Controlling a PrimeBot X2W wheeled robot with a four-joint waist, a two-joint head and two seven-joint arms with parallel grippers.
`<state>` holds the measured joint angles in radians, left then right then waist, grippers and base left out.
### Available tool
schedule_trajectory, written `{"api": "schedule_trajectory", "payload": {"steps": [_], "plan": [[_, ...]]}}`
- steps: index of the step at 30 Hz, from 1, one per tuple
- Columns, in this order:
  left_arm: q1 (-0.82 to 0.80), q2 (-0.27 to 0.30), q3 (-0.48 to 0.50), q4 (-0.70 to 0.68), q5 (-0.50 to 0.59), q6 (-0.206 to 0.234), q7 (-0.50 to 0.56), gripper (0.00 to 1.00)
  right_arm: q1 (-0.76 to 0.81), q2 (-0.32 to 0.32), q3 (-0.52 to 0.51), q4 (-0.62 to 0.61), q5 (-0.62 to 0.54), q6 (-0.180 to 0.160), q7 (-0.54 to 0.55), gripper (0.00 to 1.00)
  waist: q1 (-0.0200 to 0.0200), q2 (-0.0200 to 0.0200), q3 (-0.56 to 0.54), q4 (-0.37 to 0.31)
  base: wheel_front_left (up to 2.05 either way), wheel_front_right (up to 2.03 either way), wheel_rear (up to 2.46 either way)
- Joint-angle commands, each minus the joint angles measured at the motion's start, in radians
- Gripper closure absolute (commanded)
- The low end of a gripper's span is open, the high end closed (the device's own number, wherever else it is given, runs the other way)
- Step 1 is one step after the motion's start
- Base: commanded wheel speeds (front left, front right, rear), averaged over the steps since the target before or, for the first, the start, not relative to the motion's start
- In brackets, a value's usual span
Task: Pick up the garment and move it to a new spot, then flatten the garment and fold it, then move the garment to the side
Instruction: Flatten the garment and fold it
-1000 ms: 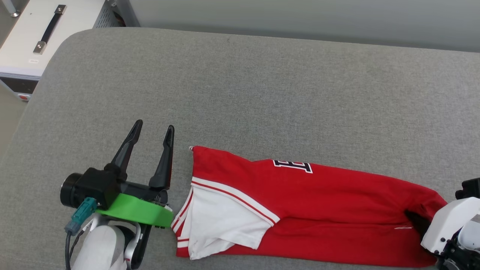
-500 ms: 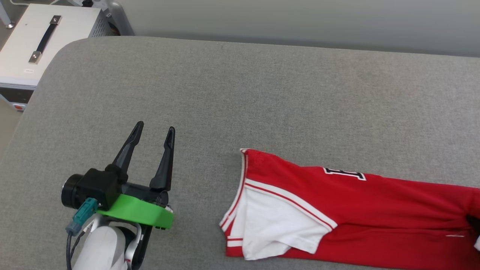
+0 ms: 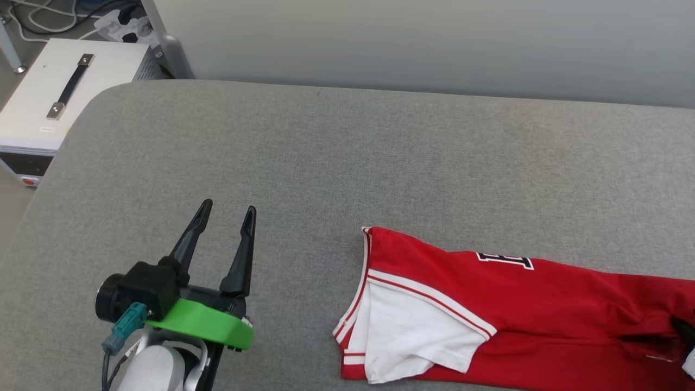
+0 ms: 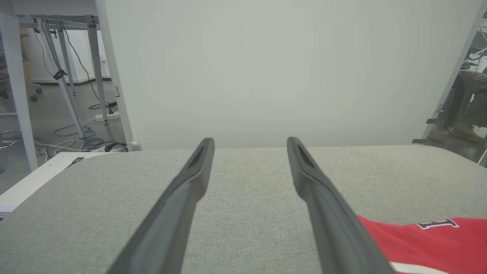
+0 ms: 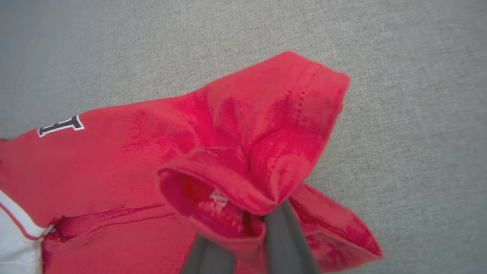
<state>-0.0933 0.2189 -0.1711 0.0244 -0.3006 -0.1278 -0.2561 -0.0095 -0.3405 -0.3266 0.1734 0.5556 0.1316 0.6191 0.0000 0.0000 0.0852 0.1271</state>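
We see the red, white-sleeved jersey T-shirt (image 3: 543,304) folded into a long band at the right of the grey padded surface (image 3: 380,152). The right tool (image 5: 245,228) pinches its bunched red end; the left tool (image 3: 229,206) stands spread, empty. Folding appears still under way; folding the band shorter remains.

A lab-like workroom: loose floor cables (image 4: 91,143), a power strip (image 3: 122,27), white equipment case (image 3: 103,81), bare table legs (image 4: 19,95).

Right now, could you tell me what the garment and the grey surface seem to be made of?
The garment: probably soft matte knit jersey, bunching in limp folds, stitched hem. The grey surface: matte woven upholstery cloth, by its fine flecked weave.
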Motion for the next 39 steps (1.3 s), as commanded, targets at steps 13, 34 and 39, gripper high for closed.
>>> {"api": "schedule_trajectory", "payload": {"steps": [13, 34, 39], "plan": [[0.031, -0.014, -0.001, 0.001, -0.014, -0.003, -0.006, 0.00, 0.093, 0.151, 0.109, -0.263, 0.076, -0.001, 0.106, 1.00, 0.0000, 0.0000, -0.030, 0.000, 0.00, 0.00, 0.00], [0.025, -0.017, 0.002, 0.005, -0.028, -0.003, -0.006, 0.00, -0.030, 0.290, 0.458, -0.136, 0.327, -0.001, -0.081, 1.00, 0.0000, 0.0000, -0.036, 0.067, 0.00, 0.00, 0.00], [0.020, -0.019, 0.000, 0.008, -0.030, -0.003, -0.006, 0.00, -0.100, 0.290, 0.526, -0.013, 0.350, -0.001, -0.171, 1.00, 0.0000, 0.0000, -0.028, 0.095, 0.00, 0.00, 0.00]]}}
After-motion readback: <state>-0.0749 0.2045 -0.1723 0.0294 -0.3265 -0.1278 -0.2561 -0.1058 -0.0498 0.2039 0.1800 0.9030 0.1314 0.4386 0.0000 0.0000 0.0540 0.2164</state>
